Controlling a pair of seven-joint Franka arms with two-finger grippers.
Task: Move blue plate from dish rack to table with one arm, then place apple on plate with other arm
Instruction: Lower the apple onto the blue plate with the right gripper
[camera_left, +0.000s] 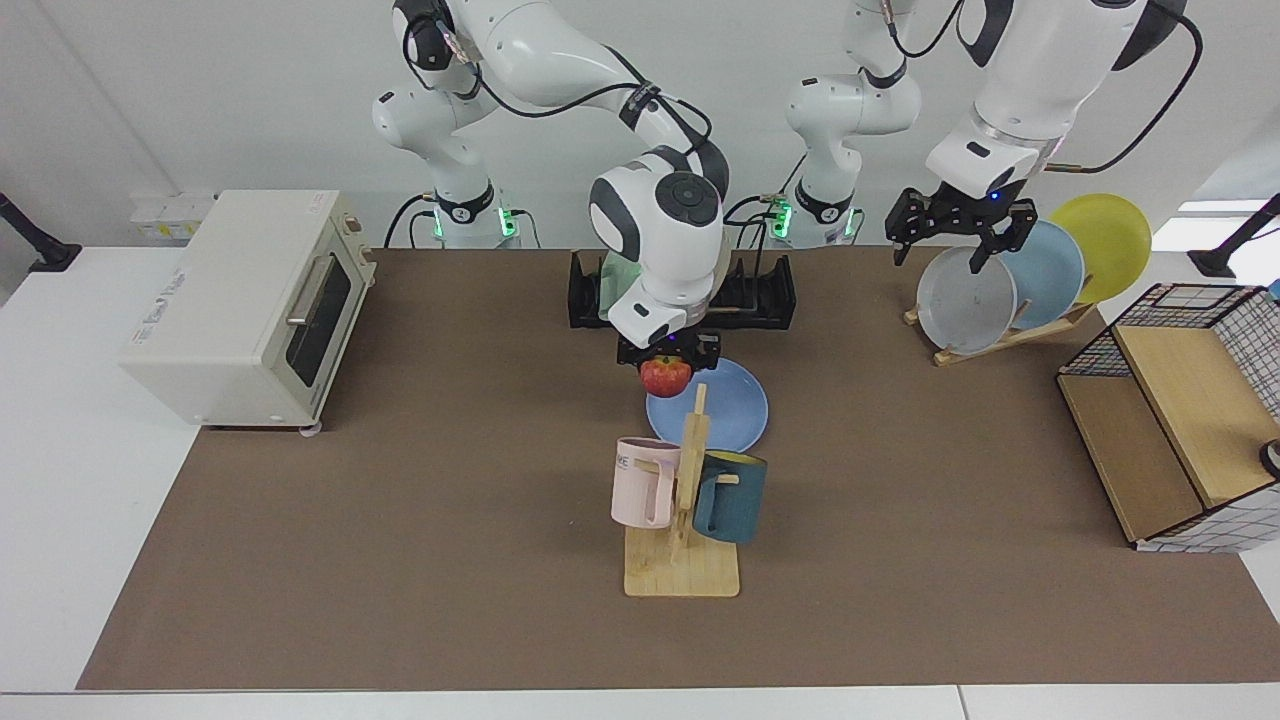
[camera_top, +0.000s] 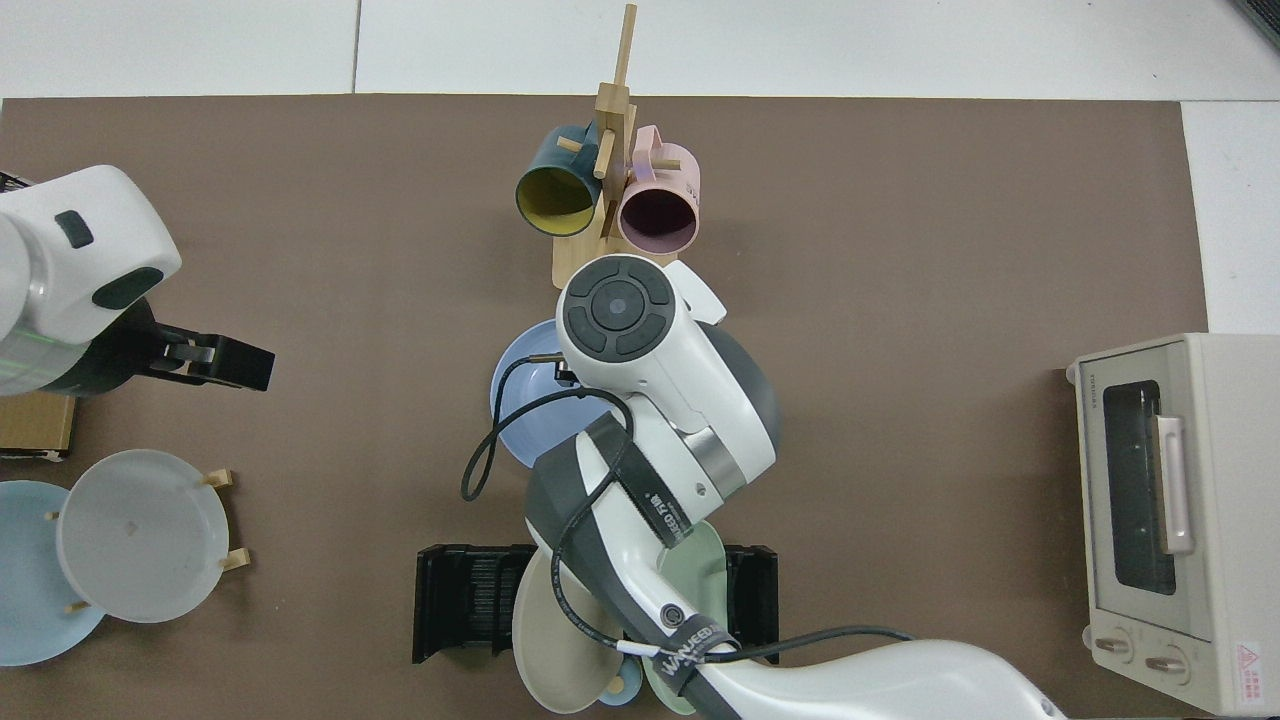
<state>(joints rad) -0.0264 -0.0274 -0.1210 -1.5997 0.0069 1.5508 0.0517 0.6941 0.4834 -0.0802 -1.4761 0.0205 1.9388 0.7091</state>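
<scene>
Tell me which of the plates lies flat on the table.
The blue plate, in front of the dish rack, under the right gripper holding the apple. All other plates stand in racks.

round matte periwinkle-blue plate (camera_left: 730, 410) flat on brown-mat table (camera_left: 400, 550), small red-yellow apple (camera_left: 666, 376) gripped above its rim, low black slotted dish rack (camera_left: 765, 295) behind
</scene>
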